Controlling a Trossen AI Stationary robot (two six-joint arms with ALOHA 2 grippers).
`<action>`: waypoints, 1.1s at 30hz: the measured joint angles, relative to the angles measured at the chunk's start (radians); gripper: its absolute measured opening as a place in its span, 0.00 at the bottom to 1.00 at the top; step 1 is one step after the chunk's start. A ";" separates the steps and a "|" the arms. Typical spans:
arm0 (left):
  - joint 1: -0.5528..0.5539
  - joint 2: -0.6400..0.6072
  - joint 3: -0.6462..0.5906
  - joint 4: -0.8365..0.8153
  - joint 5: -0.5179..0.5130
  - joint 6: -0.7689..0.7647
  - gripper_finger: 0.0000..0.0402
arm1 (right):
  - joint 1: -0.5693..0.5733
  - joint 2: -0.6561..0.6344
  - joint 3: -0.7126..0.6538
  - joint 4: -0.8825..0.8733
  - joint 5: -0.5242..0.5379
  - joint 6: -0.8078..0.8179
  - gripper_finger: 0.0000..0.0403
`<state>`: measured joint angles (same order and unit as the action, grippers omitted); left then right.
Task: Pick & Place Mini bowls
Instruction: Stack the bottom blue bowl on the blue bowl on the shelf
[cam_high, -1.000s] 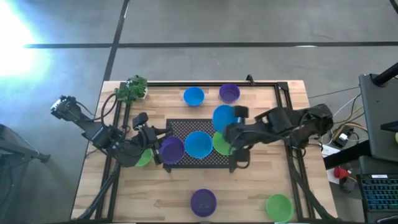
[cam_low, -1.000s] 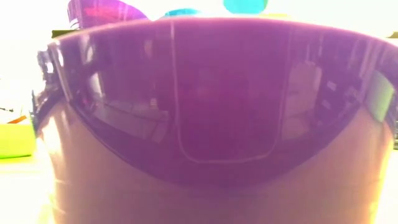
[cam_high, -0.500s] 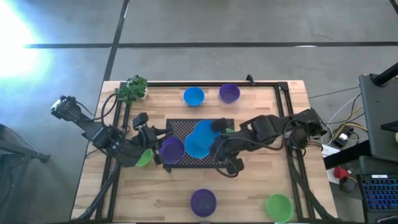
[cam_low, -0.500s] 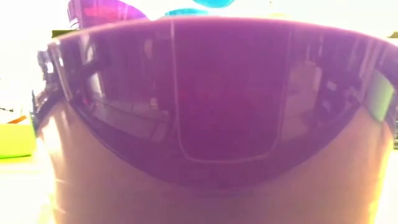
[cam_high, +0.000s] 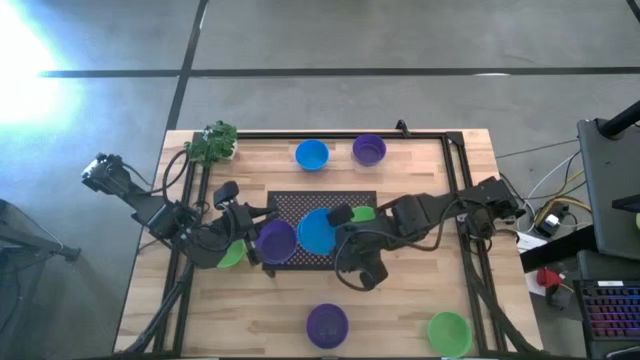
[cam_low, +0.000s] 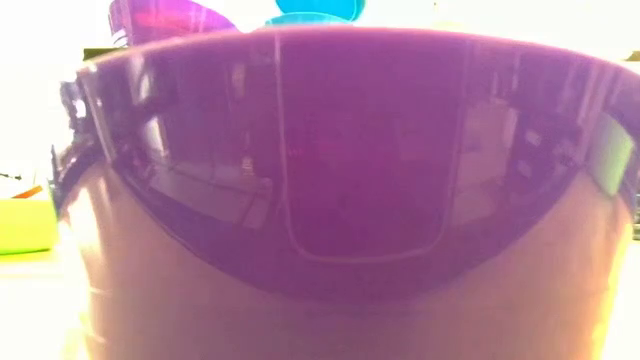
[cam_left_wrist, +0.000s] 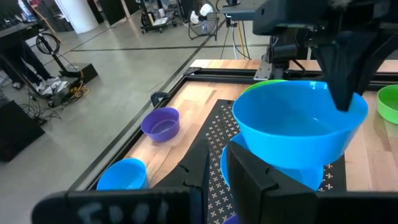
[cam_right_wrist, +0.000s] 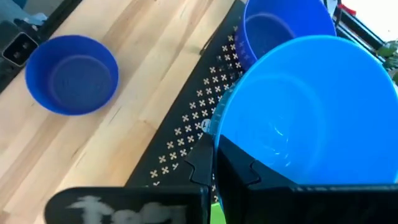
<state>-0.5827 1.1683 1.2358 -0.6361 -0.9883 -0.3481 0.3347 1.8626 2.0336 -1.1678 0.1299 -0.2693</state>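
Right gripper (cam_high: 340, 222) holds a blue bowl (cam_left_wrist: 298, 124) just above a second blue bowl (cam_high: 318, 235) on the black mesh mat (cam_high: 345, 255).

A purple bowl (cam_low: 340, 180) fills the low view, hiding nearly everything behind it. The right fingers (cam_left_wrist: 345, 68) pinch the glossy blue bowl's rim. The left gripper (cam_high: 262, 238) is at another purple bowl (cam_high: 275, 240) on the mat; its fingers are empty, clear of the rim. More bowls sit scattered on the bench (cam_high: 400, 310).

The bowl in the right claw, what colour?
Bright blue bowl, clearest in the left wrist view.
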 joint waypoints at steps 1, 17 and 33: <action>0.000 0.000 0.000 0.000 0.001 0.000 0.12 | 0.000 0.000 -0.006 0.010 0.000 -0.004 0.02; 0.000 0.000 0.000 0.000 0.004 -0.003 0.12 | -0.006 -0.002 -0.121 0.097 0.026 -0.072 0.02; 0.000 0.000 0.000 0.000 0.004 -0.004 0.12 | -0.006 -0.002 -0.128 0.101 0.029 -0.067 0.05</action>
<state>-0.5824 1.1683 1.2358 -0.6361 -0.9844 -0.3523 0.3283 1.8606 1.9057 -1.0672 0.1585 -0.3363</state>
